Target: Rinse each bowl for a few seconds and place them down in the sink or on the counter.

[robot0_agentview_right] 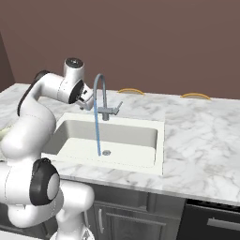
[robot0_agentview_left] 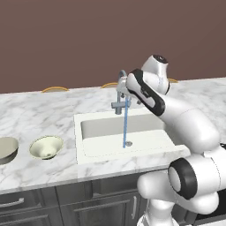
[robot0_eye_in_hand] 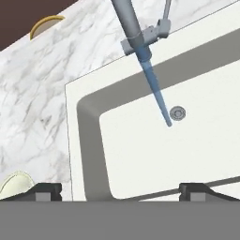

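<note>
Now water point(robot0_agentview_left: 125, 126) runs from the faucet point(robot0_agentview_right: 100, 96) into the sink point(robot0_agentview_left: 84, 126). The pincer point(robot0_eye_in_hand: 119, 190) is open and empty above it. The cream bowl point(robot0_agentview_left: 46, 147) and grey bowl point(robot0_agentview_left: 6, 149) sit on the surface point(robot0_agentview_left: 39, 114), left of the sink.

cream bowl point(robot0_agentview_left: 46, 146), grey bowl point(robot0_agentview_left: 6, 149): upright, counter point(robot0_agentview_left: 39, 114) | sink point(robot0_agentview_left: 88, 121): water running

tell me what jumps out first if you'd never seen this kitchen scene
A thin blue stream of water runs from the grey gooseneck faucet into the white sink, landing beside the drain. The gripper hangs open above the basin, while two bowls, cream and grey, sit on the marble counter.
</note>
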